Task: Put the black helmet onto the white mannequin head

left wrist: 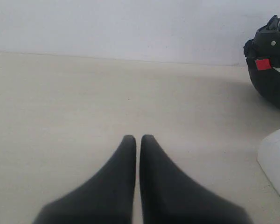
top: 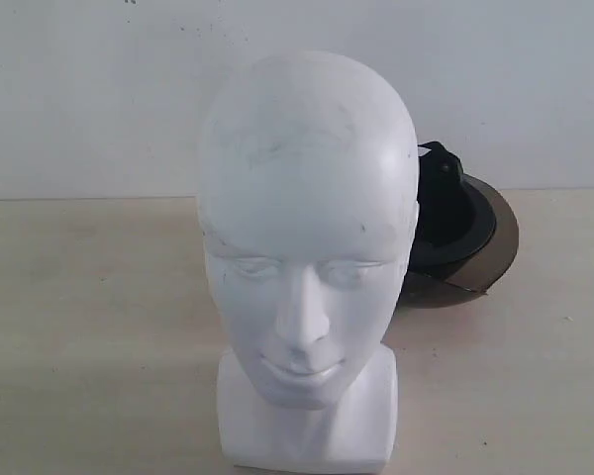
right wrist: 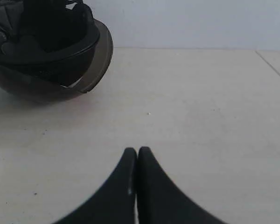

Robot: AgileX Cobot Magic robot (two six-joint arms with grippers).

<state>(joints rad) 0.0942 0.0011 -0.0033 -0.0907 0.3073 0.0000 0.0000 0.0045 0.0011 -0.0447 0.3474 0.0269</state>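
Left gripper (left wrist: 138,139) and right gripper (right wrist: 137,151) closed; black helmet (top: 455,213) lies behind white mannequin head (top: 307,198).

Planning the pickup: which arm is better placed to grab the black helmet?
Probably the right. The black helmet lies right of and behind the white mannequin head, with open table to the right gripper; the left wrist view catches only its edge.

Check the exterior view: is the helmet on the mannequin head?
No, the black helmet lies behind the bare white mannequin head.
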